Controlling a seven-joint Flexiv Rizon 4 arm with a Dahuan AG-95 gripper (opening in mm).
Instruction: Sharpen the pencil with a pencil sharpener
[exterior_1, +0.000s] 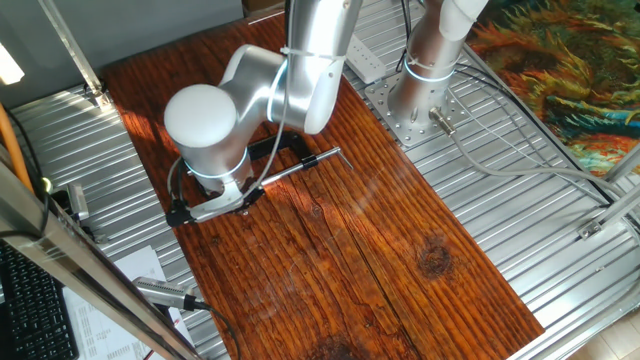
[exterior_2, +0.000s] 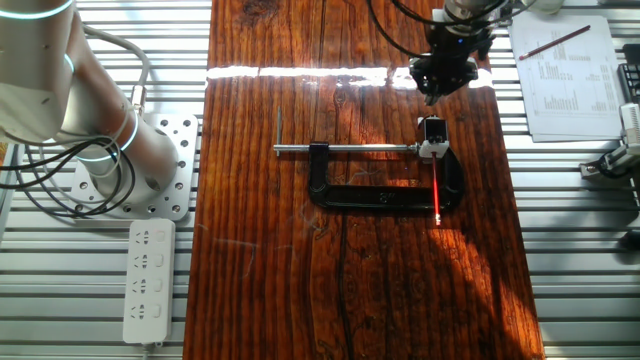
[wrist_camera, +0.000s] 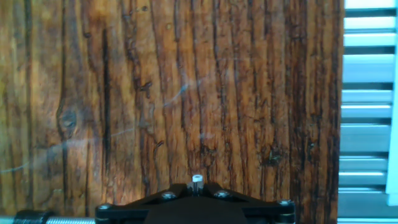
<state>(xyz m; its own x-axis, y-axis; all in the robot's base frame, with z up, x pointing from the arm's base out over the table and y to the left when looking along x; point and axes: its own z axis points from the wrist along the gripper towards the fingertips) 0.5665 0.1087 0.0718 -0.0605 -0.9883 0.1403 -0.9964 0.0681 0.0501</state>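
The pencil (exterior_2: 437, 192) is a thin red stick. It lies across the back bar of the black C-clamp (exterior_2: 385, 196), pointing at the pencil sharpener (exterior_2: 433, 130). The sharpener is a small black lump on a white base at the end of the clamp's silver rod (exterior_2: 345, 150). My gripper (exterior_2: 436, 92) hangs just beyond the sharpener, toward the board's far edge, and holds nothing that I can see. Its fingers are shut. In the hand view my black gripper shows over bare wood, with part of the clamp's rod and the metal table. In one fixed view my arm hides the pencil and sharpener.
The brown wooden board (exterior_2: 260, 250) lies on a ribbed metal table. The arm's base (exterior_2: 160, 165) and a white power strip (exterior_2: 148, 275) are to its left. Papers (exterior_2: 565, 85) lie at the right. The clamp also shows in one fixed view (exterior_1: 290, 150).
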